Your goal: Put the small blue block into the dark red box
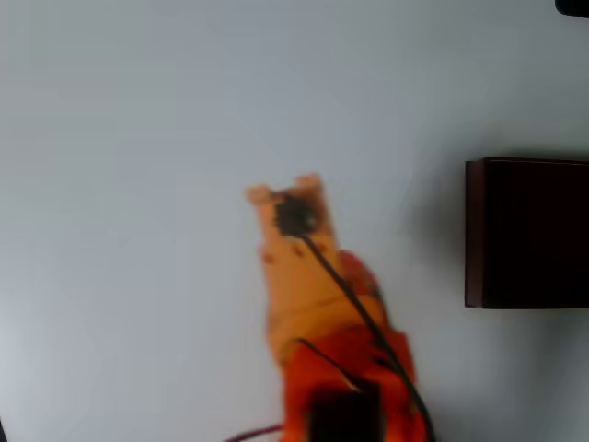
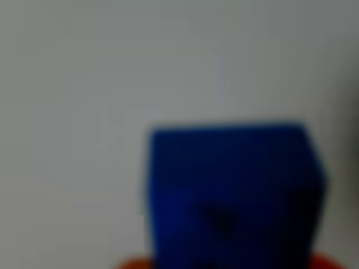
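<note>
In the wrist view the small blue block [image 2: 233, 190] is large and blurred, very close to the camera, low and right of centre. Slivers of the orange fingers [image 2: 130, 263] flank its bottom edge. It appears to be held in my gripper over the pale table. In the overhead view my orange gripper [image 1: 283, 188] points up the picture near the middle, and the block is hidden beneath it. The dark red box [image 1: 529, 232], with maroon walls and a near-black inside, stands at the right edge, well to the right of the gripper.
A plain pale table [image 1: 138, 184] spreads around the arm. Black cables run along the orange arm [image 1: 340, 368] toward the bottom edge. A dark object [image 1: 572, 6] sits in the top right corner.
</note>
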Robot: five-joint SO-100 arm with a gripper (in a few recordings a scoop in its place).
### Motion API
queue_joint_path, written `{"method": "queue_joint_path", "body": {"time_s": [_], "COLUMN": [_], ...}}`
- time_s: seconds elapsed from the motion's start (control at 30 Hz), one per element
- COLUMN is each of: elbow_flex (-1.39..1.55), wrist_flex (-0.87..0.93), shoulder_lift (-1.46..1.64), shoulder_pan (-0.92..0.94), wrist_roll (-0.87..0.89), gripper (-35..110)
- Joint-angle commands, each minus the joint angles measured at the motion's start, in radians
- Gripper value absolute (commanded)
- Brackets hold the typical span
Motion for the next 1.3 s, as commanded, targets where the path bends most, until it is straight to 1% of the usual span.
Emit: {"method": "queue_joint_path", "body": {"time_s": [0.0,0.13,0.33,0.47,0.6,0.77,0.87,1.07,1.17,1.27], "elbow_flex": [0.051,0.091,0.075,-0.012,-0.143,-0.21,-0.167,-0.011,0.074,0.129], "wrist_flex": [-0.1,-0.222,-0.382,-0.445,-0.46,-0.449,-0.449,-0.446,-0.44,-0.364], "shoulder_lift": [0.097,0.072,-0.141,-0.36,-0.589,-0.733,-0.701,-0.512,-0.397,-0.253], "shoulder_pan": [0.204,0.364,0.531,0.601,0.635,0.647,0.63,0.555,0.495,0.399], "wrist_roll": [-0.295,-0.48,-0.632,-0.678,-0.713,-0.701,-0.699,-0.716,-0.761,-0.798], "gripper": [0,0,0,0,0,10,12,16,15,12]}}
